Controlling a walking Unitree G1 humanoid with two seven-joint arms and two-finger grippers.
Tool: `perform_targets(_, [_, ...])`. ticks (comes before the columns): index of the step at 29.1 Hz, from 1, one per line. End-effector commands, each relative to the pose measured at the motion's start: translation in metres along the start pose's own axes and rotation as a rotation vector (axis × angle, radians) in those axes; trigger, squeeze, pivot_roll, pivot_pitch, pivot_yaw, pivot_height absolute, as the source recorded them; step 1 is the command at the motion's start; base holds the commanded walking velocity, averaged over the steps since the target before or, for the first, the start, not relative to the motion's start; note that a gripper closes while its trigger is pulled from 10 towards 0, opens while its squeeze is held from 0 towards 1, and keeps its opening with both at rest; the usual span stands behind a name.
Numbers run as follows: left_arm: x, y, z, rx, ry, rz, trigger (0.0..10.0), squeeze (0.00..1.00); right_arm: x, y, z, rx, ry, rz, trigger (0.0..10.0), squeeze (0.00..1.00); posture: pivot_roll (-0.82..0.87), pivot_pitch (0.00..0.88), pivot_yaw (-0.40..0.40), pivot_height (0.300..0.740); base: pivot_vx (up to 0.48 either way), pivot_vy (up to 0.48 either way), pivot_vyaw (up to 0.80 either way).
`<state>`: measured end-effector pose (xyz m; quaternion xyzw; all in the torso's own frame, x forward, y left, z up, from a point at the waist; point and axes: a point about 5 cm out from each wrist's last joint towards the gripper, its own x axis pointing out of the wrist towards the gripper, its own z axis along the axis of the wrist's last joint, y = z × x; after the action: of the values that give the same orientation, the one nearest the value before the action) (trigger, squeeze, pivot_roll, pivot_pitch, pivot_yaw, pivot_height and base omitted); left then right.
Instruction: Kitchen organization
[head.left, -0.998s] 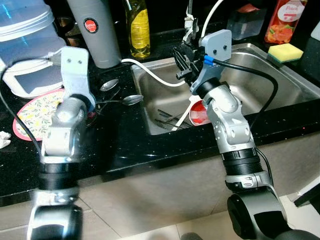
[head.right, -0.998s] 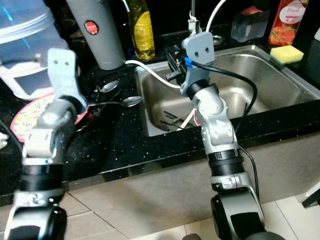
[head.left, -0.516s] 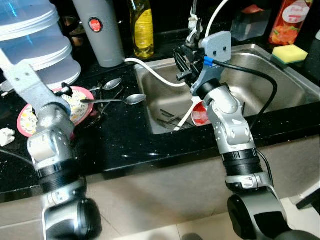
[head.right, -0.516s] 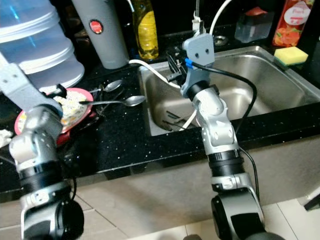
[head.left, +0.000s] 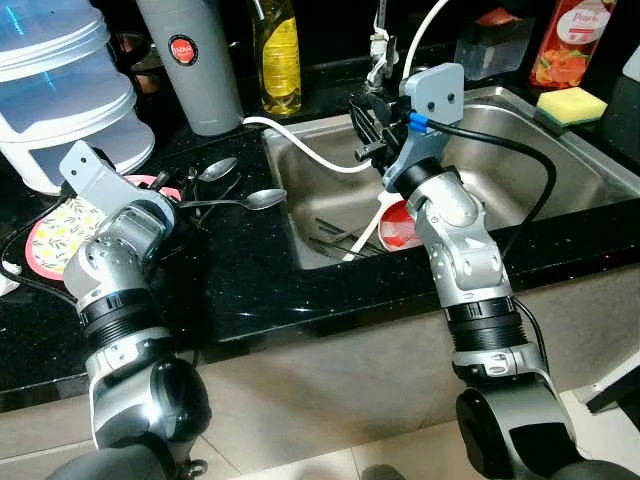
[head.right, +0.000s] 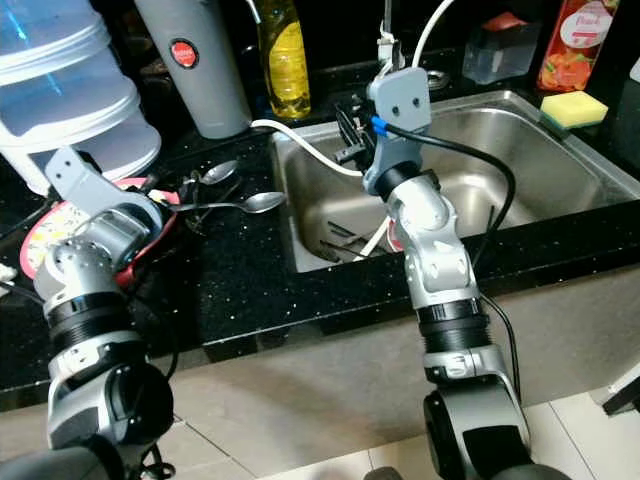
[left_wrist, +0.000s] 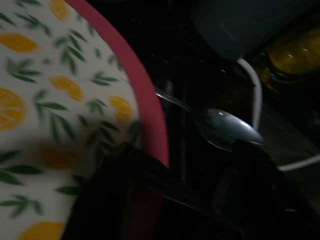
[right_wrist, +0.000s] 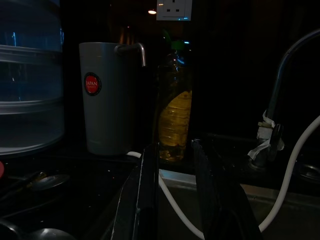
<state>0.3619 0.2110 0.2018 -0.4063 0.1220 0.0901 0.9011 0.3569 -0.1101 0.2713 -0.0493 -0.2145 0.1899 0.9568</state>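
Left hand (left_wrist: 170, 200) over lemon plate (head.left: 60, 232) (grip unclear), right hand (right_wrist: 175, 165) parted above sink (head.left: 520, 150)

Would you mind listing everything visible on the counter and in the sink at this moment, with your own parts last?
Plate: one, pink rim with lemon print, counter by the left hand.
Spoons: at least two, silver, counter between plate and sink.
Tumbler: one, grey with red badge, behind the spoons.
Bottle: one, yellow liquid, beside the tumbler.
Stacked containers: one stack, pale blue, far left of counter.
Sink: one, steel, holding cutlery and a red-and-white dish.
Hose: one, white, trailing into the sink.
Sponge: one, yellow, sink's far corner.
Fruit-labelled bottle: one, red-orange, behind the sponge.
Left hand: over the plate's rim.
Right hand: fingers slightly apart, over the sink's far-left corner.
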Motion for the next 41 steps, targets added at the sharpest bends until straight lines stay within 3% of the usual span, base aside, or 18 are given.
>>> perform_targets(1, [0.002,-0.003,-0.005,-0.038,0.04,-0.03,0.6,0.0,0.0,0.003,-0.001,-0.001,0.01,0.009,10.0,0.0,-0.12,0.0,0.071,0.74,0.0,0.0,0.0])
perform_targets(2, [0.003,-0.006,-0.008,-0.07,0.061,-0.048,0.0,0.0,0.0,0.002,-0.001,-0.002,0.011,0.008,10.0,0.0,-0.13,0.0,0.07,0.74,0.0,0.0,0.0])
perform_targets(6, [0.004,-0.007,-0.011,-0.143,0.07,-0.06,0.0,0.0,0.0,0.001,-0.001,-0.004,0.011,0.006,10.0,0.0,-0.13,0.0,0.067,0.74,0.0,0.0,0.0])
perform_targets(13, [0.005,-0.007,-0.005,-0.168,0.039,-0.087,0.0,0.0,0.001,0.002,-0.001,-0.004,0.011,0.009,10.0,0.0,-0.12,0.0,0.066,0.74,0.0,0.0,0.0])
perform_targets(17, [-0.004,-0.029,0.005,-0.157,-0.009,-0.279,0.0,0.0,0.001,0.002,0.0,-0.006,0.009,0.01,10.0,0.0,-0.13,0.0,0.065,0.74,0.0,0.0,0.0])
perform_targets(19, [-0.006,-0.034,0.005,-0.154,-0.011,-0.315,0.0,0.0,0.001,0.002,0.0,-0.006,0.008,0.01,10.0,0.0,-0.13,0.0,0.065,0.74,0.0,0.0,0.0])
perform_targets(25, [-0.027,-0.077,-0.003,-0.137,0.021,-0.629,0.0,0.0,0.001,0.002,0.0,-0.008,0.009,0.01,10.0,0.0,-0.13,0.0,0.067,0.74,0.0,0.0,0.0])
perform_targets(29, [-0.032,-0.087,-0.009,-0.108,0.043,-0.694,0.0,0.0,0.001,0.002,0.0,-0.008,0.008,0.009,10.0,0.0,-0.13,0.0,0.07,0.74,0.0,0.0,0.0])
perform_targets(30, [-0.033,-0.09,-0.013,-0.065,0.043,-0.699,10.0,0.0,0.001,0.002,0.0,-0.009,0.008,0.009,10.0,0.0,-0.14,0.0,0.07,0.74,0.0,0.0,0.0])
perform_targets(34, [-0.025,-0.084,-0.007,0.201,-0.106,-0.503,10.0,0.0,0.0,0.0,0.001,-0.013,0.005,0.003,10.0,0.0,-0.13,0.0,0.069,0.74,0.0,0.0,0.0])
perform_targets(35, [-0.025,-0.084,-0.007,0.201,-0.106,-0.503,10.0,0.0,0.0,0.0,0.001,-0.013,0.005,0.003,10.0,0.0,-0.13,0.0,0.069,0.74,0.0,0.0,0.0])
perform_targets(38, [-0.02,-0.067,0.009,0.652,-0.25,-0.233,10.0,0.0,0.0,-0.001,0.001,-0.015,0.005,-0.003,10.0,0.0,-0.12,0.0,0.07,0.74,0.0,0.0,0.0])
perform_targets(39, [-0.02,-0.067,0.009,0.652,-0.25,-0.233,10.0,0.0,0.0,-0.001,0.001,-0.015,0.005,-0.003,10.0,0.0,-0.12,0.0,0.07,0.74,0.0,0.0,0.0])
perform_targets(40, [-0.024,-0.063,0.014,0.809,-0.27,-0.205,10.0,0.0,0.0,0.0,0.001,-0.012,0.002,-0.006,10.0,0.0,-0.12,0.0,0.073,0.74,0.0,0.0,0.0])
perform_targets(41, [-0.024,-0.063,0.014,0.809,-0.27,-0.205,10.0,0.0,0.0,0.0,0.001,-0.012,0.002,-0.006,10.0,0.0,-0.12,0.0,0.073,0.74,0.0,0.0,0.0])
